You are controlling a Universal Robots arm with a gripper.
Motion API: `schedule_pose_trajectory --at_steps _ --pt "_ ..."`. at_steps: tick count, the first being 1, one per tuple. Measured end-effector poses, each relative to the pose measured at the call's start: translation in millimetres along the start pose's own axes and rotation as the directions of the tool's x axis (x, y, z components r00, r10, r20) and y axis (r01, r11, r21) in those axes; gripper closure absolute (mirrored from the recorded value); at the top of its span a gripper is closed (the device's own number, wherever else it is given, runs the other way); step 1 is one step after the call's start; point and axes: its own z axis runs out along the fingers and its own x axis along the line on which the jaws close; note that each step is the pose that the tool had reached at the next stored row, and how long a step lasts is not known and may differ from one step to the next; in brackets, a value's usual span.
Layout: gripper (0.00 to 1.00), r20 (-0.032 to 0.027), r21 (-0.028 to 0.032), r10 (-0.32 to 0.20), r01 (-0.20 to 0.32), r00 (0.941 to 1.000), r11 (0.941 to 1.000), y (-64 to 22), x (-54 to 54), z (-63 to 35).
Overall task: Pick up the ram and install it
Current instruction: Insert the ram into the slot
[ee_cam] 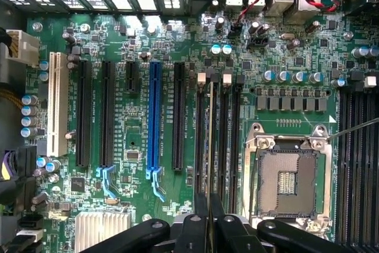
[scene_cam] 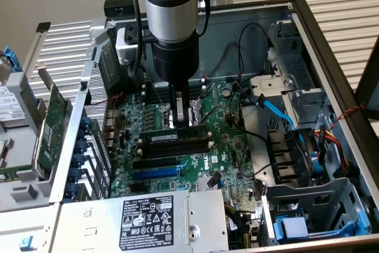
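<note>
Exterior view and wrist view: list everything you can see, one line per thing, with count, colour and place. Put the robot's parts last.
computer case: one, grey, open
circuit board: one, green, on the case floor
ram stick: one, green, upright on edge at the memory slots
processor socket: one, silver, empty, beside the memory slots
blue slot: one, among the black slots
white slot: one, at the board's edge
power supply: one, grey with a black label, near edge of the case
expansion card: one, green, exterior view's left
blue cable: one, exterior view's right
tool: one, black, shut on the ram stick
arm: one, silver and black, above the board
</note>
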Motion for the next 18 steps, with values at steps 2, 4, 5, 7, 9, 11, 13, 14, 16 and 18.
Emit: schedule_pose_trajectory --at_steps 2,4,5,7,9,11,13,14,16,18 --pt "0.87 -0.0003 0.0 -0.001 0.001 1.0 1.0 0.0 0.0 0.3" --pt "0.87 -0.001 0.0 -0.003 0.003 1.0 1.0 0.0 0.0 0.6" --pt "0.87 -0.0013 0.0 -0.005 0.005 1.0 1.0 0.0 0.0 0.7" --pt "0.87 -0.0019 0.0001 -0.007 0.007 1.0 1.0 0.0 0.0 0.9" --pt "0.87 -0.0029 0.0 -0.007 0.007 1.0 1.0 0.0 0.0 1.1" --pt "0.87 -0.0035 0.0001 -0.007 0.007 1.0 1.0 0.0 0.0 1.2" --pt "0.87 -0.0038 0.0001 -0.007 0.007 1.0 1.0 0.0 0.0 1.6" --pt "0.87 -0.004 0.0001 -0.007 0.007 1.0 1.0 0.0 0.0 1.8" --pt "0.87 -0.0045 0.0003 -0.007 0.007 1.0 1.0 0.0 0.0 2.3" --pt "0.87 -0.0065 0.0002 -0.007 0.007 1.0 1.0 0.0 0.0 3.1"
